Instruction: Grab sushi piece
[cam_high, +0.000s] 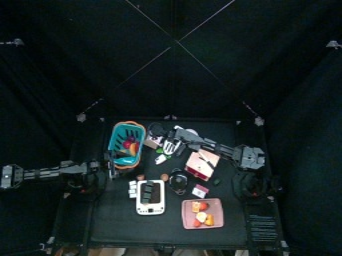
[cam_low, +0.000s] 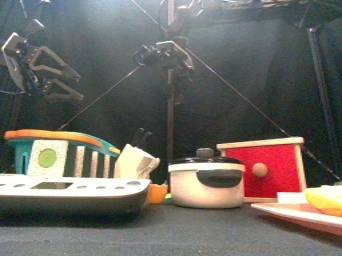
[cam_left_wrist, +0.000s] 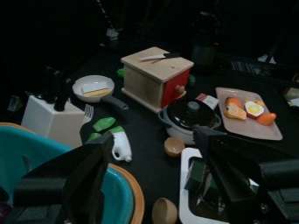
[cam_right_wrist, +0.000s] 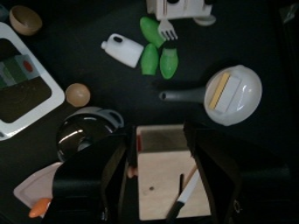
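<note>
Toy food pieces (cam_left_wrist: 249, 109) sat on the pink plate (cam_left_wrist: 260, 128) untouched; we saw both grippers, left (cam_left_wrist: 152, 179) and right (cam_right_wrist: 156, 166), spread open.

Orange and yellow toy food pieces (cam_left_wrist: 247, 109) are noted on a pale pink plate (cam_left_wrist: 275, 129). A red box (cam_low: 269, 168) with a tan top is recorded. The basket (cam_high: 127, 143) is teal, orange-rimmed. The pot (cam_low: 206, 184) appears white, black-lidded.
</note>
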